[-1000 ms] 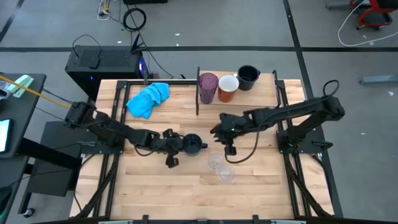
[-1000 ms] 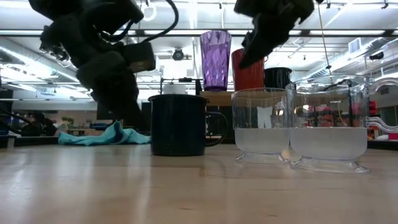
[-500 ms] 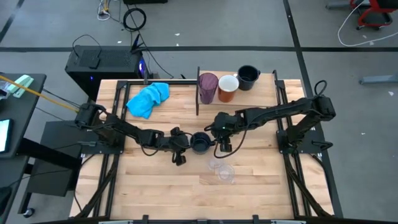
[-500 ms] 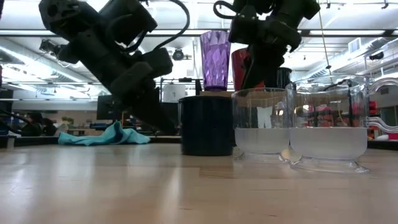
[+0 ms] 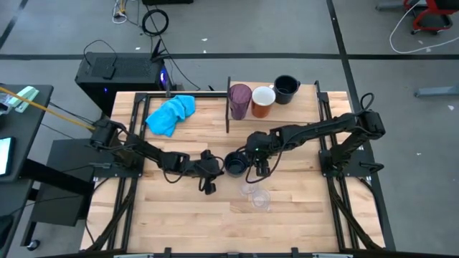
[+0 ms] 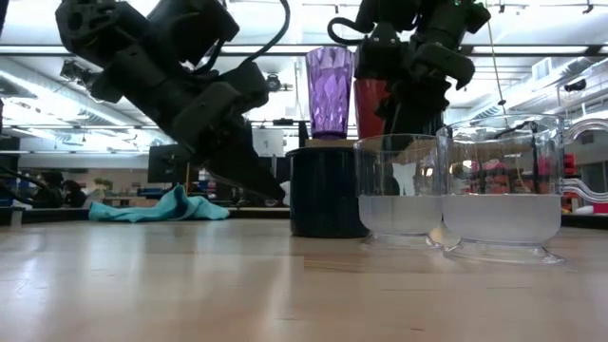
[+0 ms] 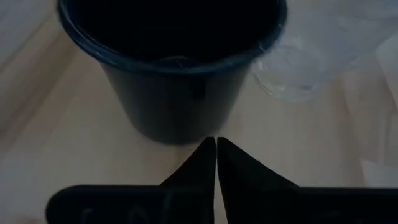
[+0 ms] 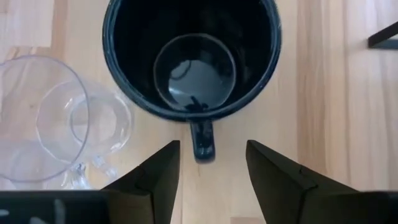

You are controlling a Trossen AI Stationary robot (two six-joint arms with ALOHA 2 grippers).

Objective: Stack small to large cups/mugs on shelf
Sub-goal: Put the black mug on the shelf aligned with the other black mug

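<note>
A black handled mug (image 5: 234, 163) stands upright on its base on the table's middle, and it also shows in the low view (image 6: 326, 190). My left gripper (image 7: 216, 144) is shut, just left of the mug. My right gripper (image 8: 211, 163) is open over the mug's right side, its fingers on either side of the handle (image 8: 202, 138) without touching it. Two clear cups (image 5: 249, 189) (image 5: 260, 200) stand just nearer. On the shelf (image 5: 301, 107) stand the purple tumbler (image 5: 239, 100), the orange mug (image 5: 262, 100) and the other black mug (image 5: 285, 89). My left gripper meets the black mug's lower outer wall (image 7: 186, 134) with the tips of its shut fingers, on the side away from the handle. The fingers come from the table's left, slanting down. The mug stands upright on the table.
A bright blue cloth (image 5: 171, 113) lies at the table's far left. The shelf's dark upright panel (image 5: 228, 107) stands just left of the tumbler. The clear cups (image 6: 399, 190) (image 6: 502, 185) stand close beside the black mug, toward the near edge.
My left gripper has gone toward the table's right edge, fingers shut, and the black mug has slid right along the table ahead of it, staying upright. My right gripper has come left and down over the mug.
</note>
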